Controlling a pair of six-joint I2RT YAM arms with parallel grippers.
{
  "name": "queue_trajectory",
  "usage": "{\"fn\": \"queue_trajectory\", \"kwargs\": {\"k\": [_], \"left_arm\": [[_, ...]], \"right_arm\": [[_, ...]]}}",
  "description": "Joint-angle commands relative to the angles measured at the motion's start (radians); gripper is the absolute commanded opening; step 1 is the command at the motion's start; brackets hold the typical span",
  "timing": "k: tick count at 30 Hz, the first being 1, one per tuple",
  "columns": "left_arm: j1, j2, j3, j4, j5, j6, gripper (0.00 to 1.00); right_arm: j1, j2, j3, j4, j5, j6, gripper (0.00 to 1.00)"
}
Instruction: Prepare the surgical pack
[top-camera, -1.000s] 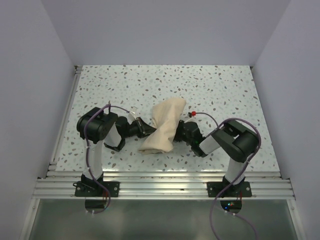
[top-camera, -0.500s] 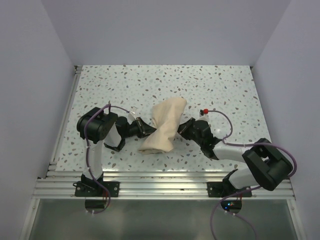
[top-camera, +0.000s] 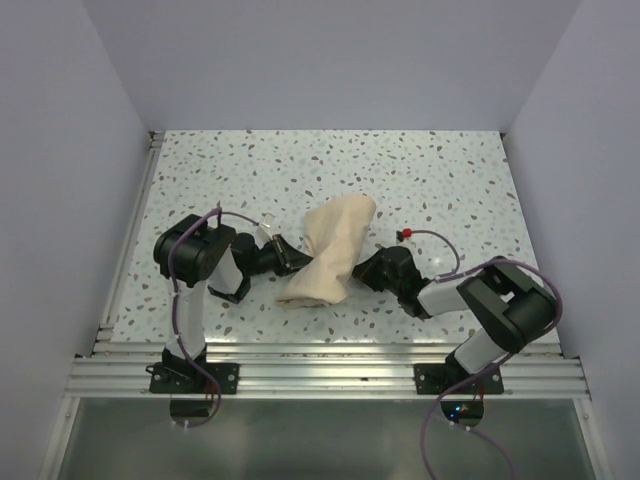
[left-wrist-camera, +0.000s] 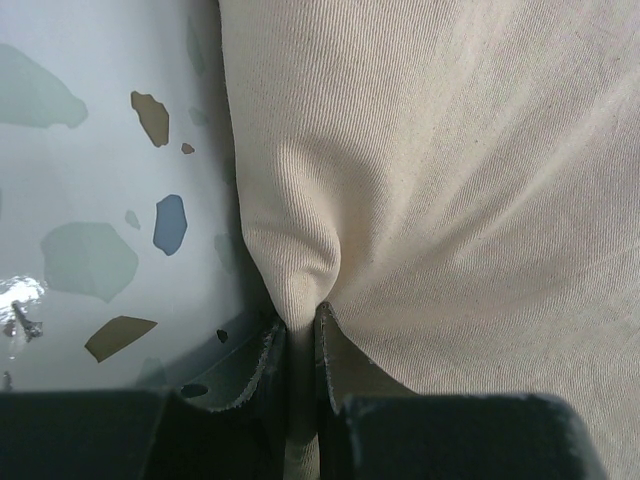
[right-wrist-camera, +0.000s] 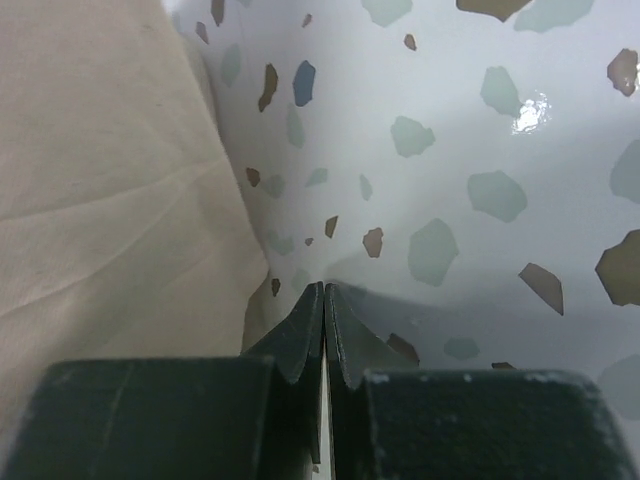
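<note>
The surgical pack shows only as a tan cloth bundle (top-camera: 330, 250), twisted narrow at its waist, lying on the speckled table (top-camera: 450, 180). Whatever it wraps is hidden. My left gripper (top-camera: 293, 262) comes at the bundle's left side and is shut on a pinched fold of the cloth (left-wrist-camera: 450, 180); the fold runs down between the left gripper's (left-wrist-camera: 300, 322) fingers. My right gripper (top-camera: 364, 271) lies low at the bundle's right side. In the right wrist view the right gripper (right-wrist-camera: 325, 292) is shut with nothing between its tips, and the cloth (right-wrist-camera: 100, 200) lies just to its left.
White walls enclose the table on three sides. An aluminium rail (top-camera: 330, 375) runs along the near edge and a thinner one (top-camera: 128, 240) along the left edge. A cable with a red tip (top-camera: 404, 234) loops off the right arm, beside the bundle.
The right arm dropped its elbow, swung out to the right, then came partly back, and its jaws closed fully beside the cloth. The left arm and its grip stayed still.
</note>
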Motion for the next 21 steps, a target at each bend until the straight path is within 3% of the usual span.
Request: {"fn": "queue_trajectory", "kwargs": {"k": [1,14,21], "left_arm": [[-0.004,0.047,-0.043,-0.179,-0.031,0.088,0.0],[-0.002,0.041,-0.04,-0.189,-0.034,0.09,0.0],[-0.004,0.036,-0.04,-0.195,-0.035,0.094,0.0]], "right_arm": [[-0.003,0.062,0.014,0.134,-0.028,0.021,0.0],[0.063,0.295,0.084,0.355,-0.059,0.119,0.0],[0.021,0.267,-0.001,0.401,-0.062,0.125,0.0]]}}
